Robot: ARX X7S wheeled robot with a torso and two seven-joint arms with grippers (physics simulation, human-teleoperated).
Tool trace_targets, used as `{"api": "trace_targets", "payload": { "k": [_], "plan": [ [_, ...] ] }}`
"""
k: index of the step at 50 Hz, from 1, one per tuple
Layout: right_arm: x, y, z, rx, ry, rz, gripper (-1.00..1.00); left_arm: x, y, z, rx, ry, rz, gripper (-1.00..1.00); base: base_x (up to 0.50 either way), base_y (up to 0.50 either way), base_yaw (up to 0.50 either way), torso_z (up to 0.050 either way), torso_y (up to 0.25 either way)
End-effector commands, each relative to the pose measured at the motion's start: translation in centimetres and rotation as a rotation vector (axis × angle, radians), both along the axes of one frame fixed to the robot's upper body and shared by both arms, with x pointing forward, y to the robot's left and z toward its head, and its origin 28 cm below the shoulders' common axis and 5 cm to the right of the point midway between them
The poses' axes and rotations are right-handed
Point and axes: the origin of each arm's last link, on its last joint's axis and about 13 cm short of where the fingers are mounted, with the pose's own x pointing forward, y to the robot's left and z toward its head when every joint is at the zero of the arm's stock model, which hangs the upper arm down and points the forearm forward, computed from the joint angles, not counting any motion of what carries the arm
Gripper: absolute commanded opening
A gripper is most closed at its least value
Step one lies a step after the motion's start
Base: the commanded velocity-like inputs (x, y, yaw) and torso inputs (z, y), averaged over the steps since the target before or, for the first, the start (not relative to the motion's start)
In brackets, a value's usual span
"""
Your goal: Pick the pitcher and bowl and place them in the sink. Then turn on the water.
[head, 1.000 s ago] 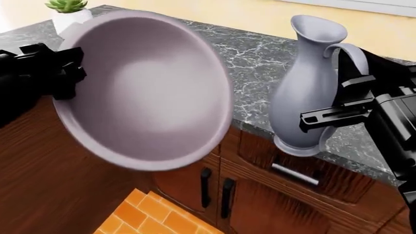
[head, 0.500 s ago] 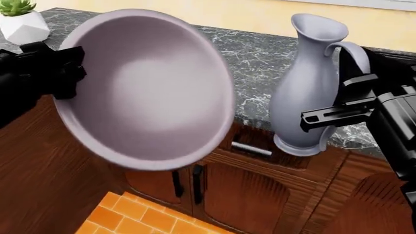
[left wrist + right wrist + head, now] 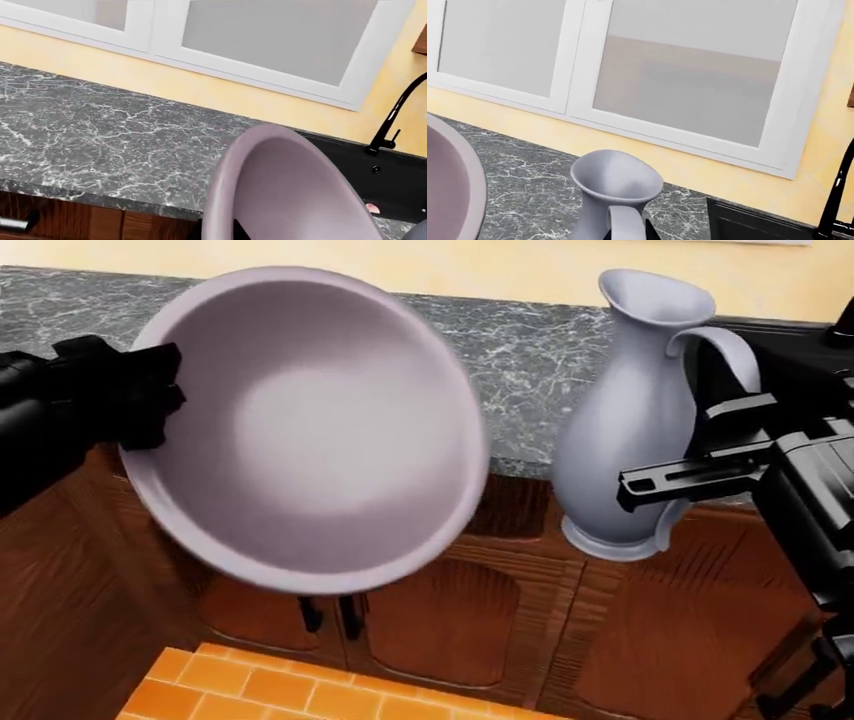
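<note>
— What's the left gripper (image 3: pixel 158 390) got, over at the left of the frame?

— It's clamped on the rim of the bowl (image 3: pixel 304 428), which is tipped up on edge, its hollow facing us, off the counter (image 3: pixel 534 350) and out in front of the cabinets (image 3: pixel 441 615).

— And at the right?

— The right gripper (image 3: pixel 694 465) is closed on the pitcher (image 3: pixel 625 420) by its handle; it hangs upright, foot clear of the counter.

— The sink?

— Only its dark edge (image 3: pixel 801 335) shows at upper right. The faucet (image 3: pixel 393 117) rises behind it.
</note>
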Motion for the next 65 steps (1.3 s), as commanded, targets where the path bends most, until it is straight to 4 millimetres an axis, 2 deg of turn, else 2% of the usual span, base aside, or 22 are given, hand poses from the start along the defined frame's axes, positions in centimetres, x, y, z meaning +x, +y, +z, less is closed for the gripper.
{"api": "trace_targets", "payload": {
  "k": [1,27,44,65],
  "plan": [
    [0.08,-0.13,0.29,0.004,-0.031,-0.019,-1.00,0.03,0.07,0.01,-0.011,-0.009,0.002,-1.00,-0.04,0.20,-0.50,0.000,0.000],
    [-0.01,-0.12,0.26,0.008,-0.035,-0.018,-1.00,-0.01,0.10,-0.05,-0.014,-0.013,0.002,-1.00,-0.02,0.20,-0.50,0.001,0.000],
    [0.21,-0.30,0.23,0.038,-0.027,-0.025,-1.00,-0.01,0.05,-0.13,-0.016,-0.013,0.001,-1.00,-0.01,0.00,-0.01,0.000,0.001],
    [0.34,-0.36,0.15,0.042,-0.016,-0.028,-1.00,0.06,0.05,-0.18,-0.019,-0.013,0.001,-1.00,-0.50,-0.02,0.00,0.000,0.000]
  ]
}}
